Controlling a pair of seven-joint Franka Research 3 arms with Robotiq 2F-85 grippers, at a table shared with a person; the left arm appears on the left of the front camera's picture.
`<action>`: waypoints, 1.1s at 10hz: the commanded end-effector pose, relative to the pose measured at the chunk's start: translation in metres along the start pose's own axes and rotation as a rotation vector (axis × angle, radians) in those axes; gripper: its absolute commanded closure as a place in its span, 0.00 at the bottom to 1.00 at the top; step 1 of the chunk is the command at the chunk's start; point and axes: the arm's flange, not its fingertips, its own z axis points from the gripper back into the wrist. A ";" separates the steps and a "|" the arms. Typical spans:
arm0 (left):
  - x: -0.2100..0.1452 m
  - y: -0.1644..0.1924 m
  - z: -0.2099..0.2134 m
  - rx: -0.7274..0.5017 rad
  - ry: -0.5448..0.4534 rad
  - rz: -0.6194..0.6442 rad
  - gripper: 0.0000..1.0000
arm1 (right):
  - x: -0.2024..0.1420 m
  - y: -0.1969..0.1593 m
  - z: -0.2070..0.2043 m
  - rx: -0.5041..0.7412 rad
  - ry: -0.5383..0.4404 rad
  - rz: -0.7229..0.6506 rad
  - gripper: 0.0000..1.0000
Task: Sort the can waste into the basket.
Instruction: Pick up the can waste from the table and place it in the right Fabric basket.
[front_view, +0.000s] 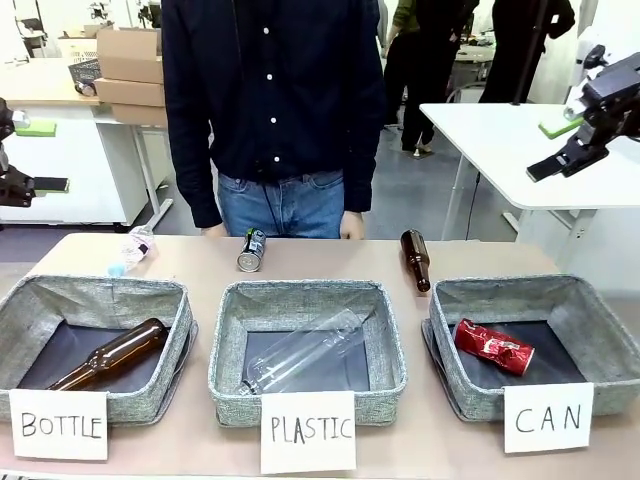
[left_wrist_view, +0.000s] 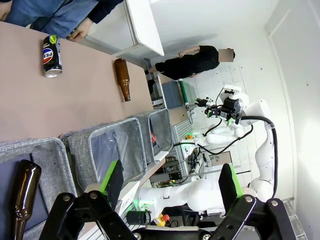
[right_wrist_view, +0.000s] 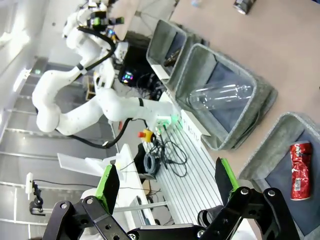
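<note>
A crushed red can (front_view: 493, 347) lies inside the grey basket (front_view: 600, 310) with the "CAN" card, at the right; the right wrist view shows this red can (right_wrist_view: 300, 171) in its basket (right_wrist_view: 265, 145) too. On its side at the table's far edge, in front of the person, lies a black can (front_view: 251, 250), which the left wrist view also catches (left_wrist_view: 52, 56). My left gripper (front_view: 42, 156) hangs open high at the far left, well away from the table. My right gripper (front_view: 550, 147) hangs open high at the far right. Both grippers are empty in their wrist views (left_wrist_view: 170, 182) (right_wrist_view: 167, 182).
A brown bottle (front_view: 416, 259) lies on the table behind the CAN basket, and a clear plastic bottle (front_view: 133, 250) at the far left. The "PLASTIC" basket (front_view: 225, 340) holds a clear bottle; the "BOTTLE" basket (front_view: 25, 300) holds a brown one. The person's hands (front_view: 352, 225) rest at the far edge.
</note>
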 end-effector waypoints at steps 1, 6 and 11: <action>0.001 -0.001 -0.002 -0.026 -0.014 -0.021 0.00 | -0.002 -0.001 0.002 -0.003 0.014 0.017 0.00; 0.070 -0.008 -0.174 0.677 0.154 -0.034 0.00 | -0.002 -0.001 0.002 -0.003 0.014 0.017 0.00; 0.078 0.074 -0.332 1.021 0.042 -0.128 0.00 | -0.002 -0.001 0.002 -0.003 0.014 0.017 0.00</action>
